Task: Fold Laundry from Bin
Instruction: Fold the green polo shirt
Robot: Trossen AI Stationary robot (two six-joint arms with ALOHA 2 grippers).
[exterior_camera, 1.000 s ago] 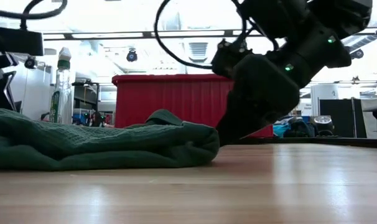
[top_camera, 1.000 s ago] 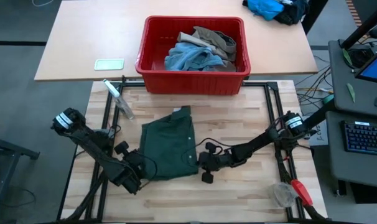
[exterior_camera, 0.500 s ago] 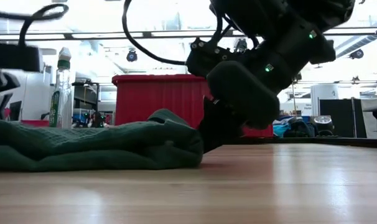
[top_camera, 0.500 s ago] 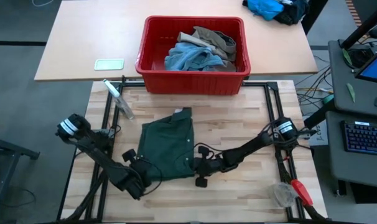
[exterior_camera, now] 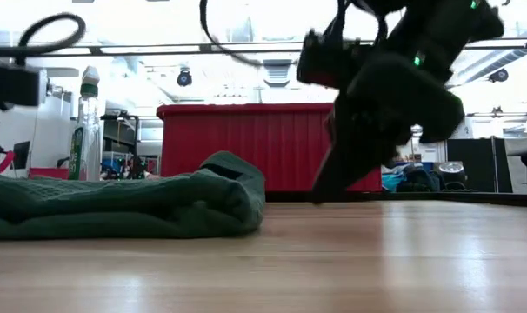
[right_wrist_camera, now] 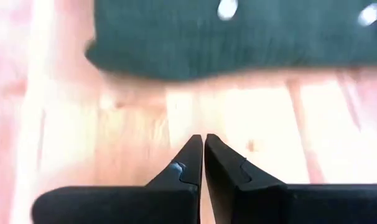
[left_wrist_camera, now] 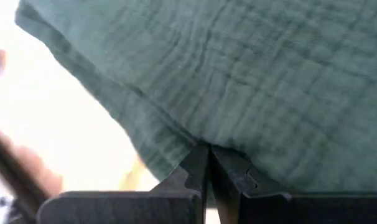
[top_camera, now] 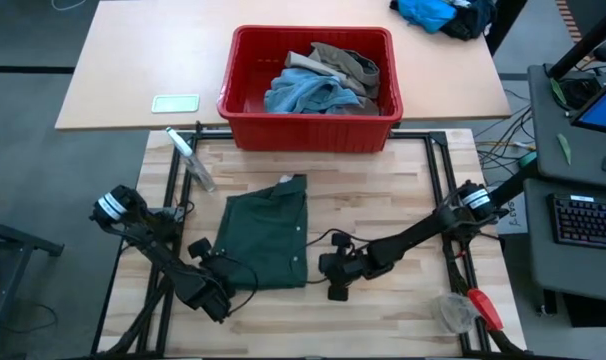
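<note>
The dark green shirt lies folded flat on the wooden counter (top_camera: 383, 190), in the middle, between the two arms.

The left end effector (top_camera: 230, 272) sits low at the near left corner of the shirt. Its fingers (left_wrist_camera: 198, 168) are pressed together, with their tips right at the edge of the green cloth. The pictures do not show for sure if any cloth is pinched between them.

The right end effector (top_camera: 323, 264) is just beside the right edge of the shirt, not touching it. Its fingers (right_wrist_camera: 190, 158) are closed tight and hold nothing, with bare wood under them.

The red bin (top_camera: 308, 128) stands on the far side of the counter, past the shirt. Inside it are a light blue denim piece (top_camera: 301, 93) and a khaki piece (top_camera: 348, 62), heaped toward the right side.

A plastic bottle (top_camera: 191, 158) lies near the left side of the counter, by the bin.
</note>
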